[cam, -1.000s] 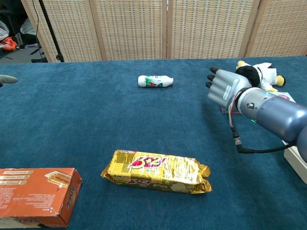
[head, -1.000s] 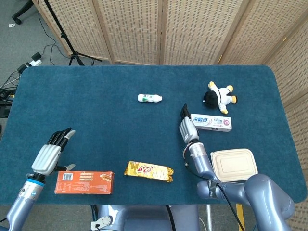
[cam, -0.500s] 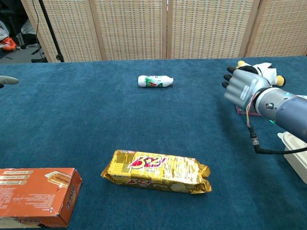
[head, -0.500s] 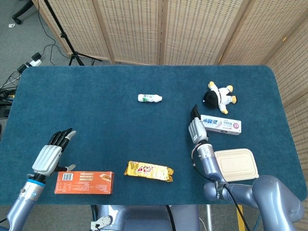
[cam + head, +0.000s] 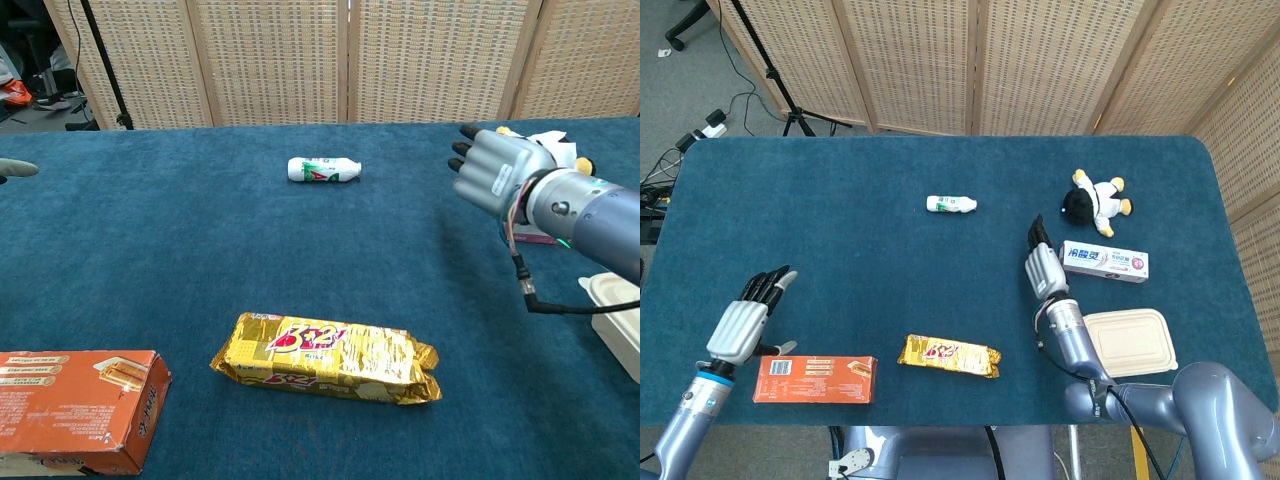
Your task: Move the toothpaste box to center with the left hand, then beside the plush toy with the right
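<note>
Head view: right hand (image 5: 1042, 268) empty, fingers extended, just left of toothpaste box (image 5: 1104, 262); left hand (image 5: 745, 323) likewise.

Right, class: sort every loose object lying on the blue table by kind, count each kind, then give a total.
Boxes: 2 (white toothpaste box, orange carton)
Bottles: 1 (small white bottle)
Snack packets: 1 (gold wrapper)
Plush toys: 1 (black-and-white plush toy)
Lidded containers: 1 (beige clamshell)
Total: 6
</note>
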`<state>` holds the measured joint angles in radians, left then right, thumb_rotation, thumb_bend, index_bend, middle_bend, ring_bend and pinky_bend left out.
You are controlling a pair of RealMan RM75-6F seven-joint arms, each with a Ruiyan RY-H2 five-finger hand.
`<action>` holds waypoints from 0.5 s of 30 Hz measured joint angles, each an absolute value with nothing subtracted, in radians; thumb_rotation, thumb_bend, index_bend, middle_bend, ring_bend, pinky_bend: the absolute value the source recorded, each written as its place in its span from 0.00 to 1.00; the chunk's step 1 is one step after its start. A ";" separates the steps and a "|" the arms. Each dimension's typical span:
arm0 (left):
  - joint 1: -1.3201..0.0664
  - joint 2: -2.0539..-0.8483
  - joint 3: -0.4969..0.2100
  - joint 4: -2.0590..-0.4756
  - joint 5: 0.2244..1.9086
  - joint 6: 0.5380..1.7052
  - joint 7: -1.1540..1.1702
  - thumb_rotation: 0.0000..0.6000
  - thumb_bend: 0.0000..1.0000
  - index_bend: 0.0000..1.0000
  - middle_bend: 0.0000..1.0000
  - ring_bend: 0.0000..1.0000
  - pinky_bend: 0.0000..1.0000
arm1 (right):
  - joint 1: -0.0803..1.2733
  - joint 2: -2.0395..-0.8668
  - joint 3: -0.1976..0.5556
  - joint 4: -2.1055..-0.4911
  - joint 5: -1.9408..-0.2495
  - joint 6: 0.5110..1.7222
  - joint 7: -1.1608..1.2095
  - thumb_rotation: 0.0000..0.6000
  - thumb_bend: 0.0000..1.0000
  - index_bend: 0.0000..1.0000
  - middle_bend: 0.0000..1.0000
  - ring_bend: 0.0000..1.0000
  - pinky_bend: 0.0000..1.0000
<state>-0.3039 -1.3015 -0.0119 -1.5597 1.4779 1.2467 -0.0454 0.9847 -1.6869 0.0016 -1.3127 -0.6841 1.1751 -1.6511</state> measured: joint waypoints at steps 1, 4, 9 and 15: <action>-0.303 -1.301 -0.013 -1.559 1.477 1.248 -0.046 1.00 0.00 0.00 0.00 0.00 0.00 | 0.989 -1.683 0.009 -1.323 -0.689 1.178 -1.648 1.00 0.61 0.28 0.09 0.00 0.01; -0.304 -1.302 -0.014 -1.554 1.472 1.245 -0.044 1.00 0.00 0.00 0.00 0.00 0.00 | 0.997 -1.670 0.032 -1.359 -0.704 1.189 -1.625 1.00 0.61 0.28 0.09 0.00 0.01; -0.305 -1.308 -0.014 -1.548 1.467 1.239 -0.030 1.00 0.00 0.00 0.00 0.00 0.00 | 0.984 -1.621 0.060 -1.443 -0.748 1.216 -1.515 1.00 0.61 0.28 0.08 0.00 0.01; -0.305 -1.318 -0.015 -1.538 1.455 1.236 -0.001 1.00 0.00 0.00 0.00 0.00 0.00 | 0.919 -1.547 0.070 -1.540 -0.802 1.253 -1.325 1.00 0.59 0.28 0.07 0.00 0.01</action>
<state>-0.3046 -1.3184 -0.0148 -1.5376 1.4546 1.2355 -0.0007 0.9187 -1.5471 0.0697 -1.5399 -0.8020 1.2529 -1.3246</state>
